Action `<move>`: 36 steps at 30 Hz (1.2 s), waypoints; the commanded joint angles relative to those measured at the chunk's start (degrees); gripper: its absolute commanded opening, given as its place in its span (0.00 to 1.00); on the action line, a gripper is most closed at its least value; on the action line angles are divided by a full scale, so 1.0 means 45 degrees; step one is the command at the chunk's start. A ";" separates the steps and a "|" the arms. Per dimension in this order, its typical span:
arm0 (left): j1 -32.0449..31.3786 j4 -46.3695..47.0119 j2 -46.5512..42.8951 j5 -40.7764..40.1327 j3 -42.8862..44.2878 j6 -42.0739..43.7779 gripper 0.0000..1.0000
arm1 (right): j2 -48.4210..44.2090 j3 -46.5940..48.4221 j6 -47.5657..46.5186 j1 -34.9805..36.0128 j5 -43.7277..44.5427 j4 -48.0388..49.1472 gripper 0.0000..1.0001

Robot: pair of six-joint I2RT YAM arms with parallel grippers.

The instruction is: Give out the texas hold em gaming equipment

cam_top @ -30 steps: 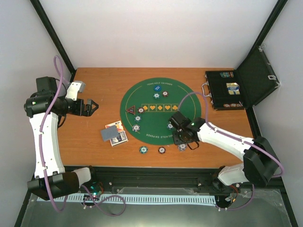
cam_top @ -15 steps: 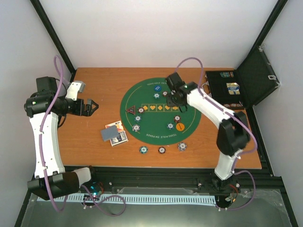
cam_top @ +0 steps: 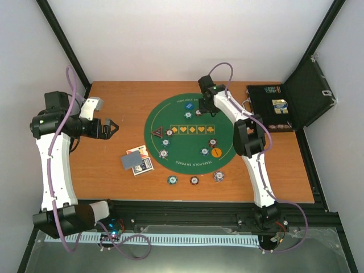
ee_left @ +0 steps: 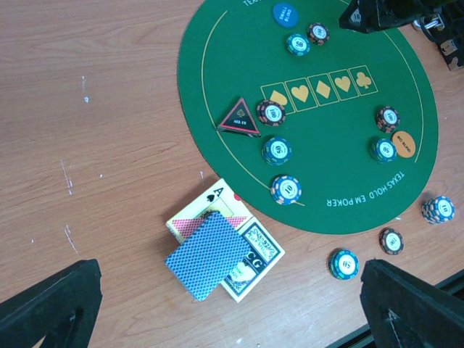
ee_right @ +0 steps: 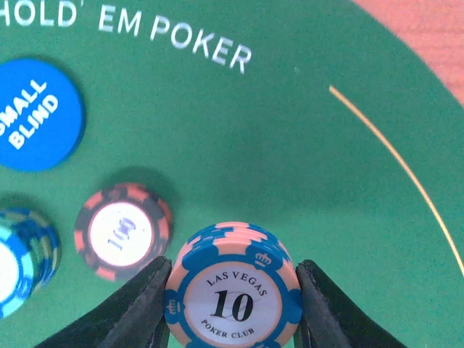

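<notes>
My right gripper [ee_right: 233, 274] is shut on a small stack of blue-and-pink "10" chips [ee_right: 232, 301], held just above the far part of the green mat [ee_right: 304, 145]. Beside it lie a black-and-orange chip [ee_right: 123, 230], a teal stack [ee_right: 22, 257] and the blue disc [ee_right: 36, 114]. In the top view the right gripper [cam_top: 203, 107] is at the mat's far side. My left gripper [cam_top: 108, 128] stands open, high over the table's left. Blue-backed cards [ee_left: 206, 254], the triangle marker [ee_left: 239, 118] and the orange disc [ee_left: 404, 144] show below it.
An open black case [cam_top: 272, 108] stands at the back right of the wooden table [cam_top: 114, 176]. Several chips sit on the mat [cam_top: 165, 142]; three more lie on the wood by its near edge [cam_top: 194, 181]. The right arm reaches across the mat's right side.
The right arm has swung from the mat's near right edge to its far side, uncovering the orange disc. The left arm has not moved.
</notes>
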 commanded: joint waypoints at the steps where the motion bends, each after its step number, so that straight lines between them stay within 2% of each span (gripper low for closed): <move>1: 0.0075 -0.0135 0.0097 0.0120 0.0274 0.0322 1.00 | 0.0829 0.1681 -0.0266 -0.0337 -0.0229 -0.0485 0.30; 15: 0.0077 0.0149 0.0401 -0.0018 0.0321 0.0209 1.00 | 0.2543 0.3215 -0.0213 -0.0659 -0.1048 -0.0259 0.32; 22: 0.0075 0.0138 0.0363 -0.0057 0.0225 0.0188 1.00 | 0.2704 0.3513 -0.0130 -0.0678 -0.1256 -0.0331 0.52; 26: 0.0075 0.0122 0.0306 -0.0113 0.0257 0.0152 1.00 | 0.2390 0.3715 -0.0135 -0.0697 -0.1094 -0.0544 0.61; 33: 0.0075 0.0111 0.0215 -0.0177 0.0189 0.0070 1.00 | 0.1038 0.3804 -0.0218 -0.0757 -0.0612 -0.1218 0.62; 36: 0.0075 0.0117 0.0244 -0.0302 0.0153 0.0104 1.00 | -0.0134 0.3170 -0.0149 -0.0757 -0.0495 -0.1629 0.63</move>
